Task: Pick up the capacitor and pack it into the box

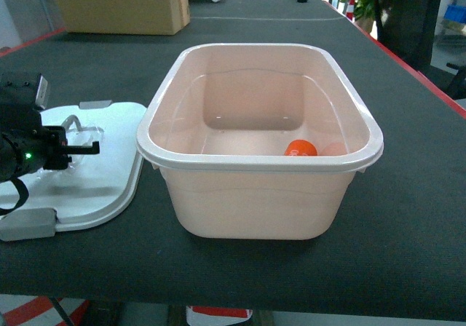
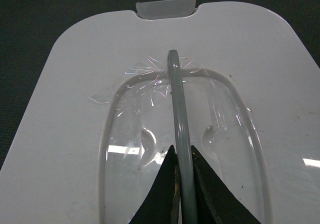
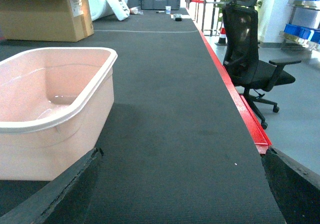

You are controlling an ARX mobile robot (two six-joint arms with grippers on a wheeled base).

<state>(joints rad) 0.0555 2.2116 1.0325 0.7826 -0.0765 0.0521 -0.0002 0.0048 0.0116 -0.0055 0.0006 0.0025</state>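
In the head view the left pincer (image 1: 86,149) reaches in low from the left edge over the white lid (image 1: 109,180), which lies flat on the dark surface (image 1: 408,195) just beside the open box (image 1: 258,140); an orange capacitor (image 1: 300,148) sits inside the box near its front right wall. The left wrist view shows that pincer (image 2: 183,160) nearly closed around the lid's grey handle (image 2: 176,99). In the right wrist view the right pincer (image 3: 182,154) is spread wide, holding nothing, with bare surface ahead and its red edge at the right.
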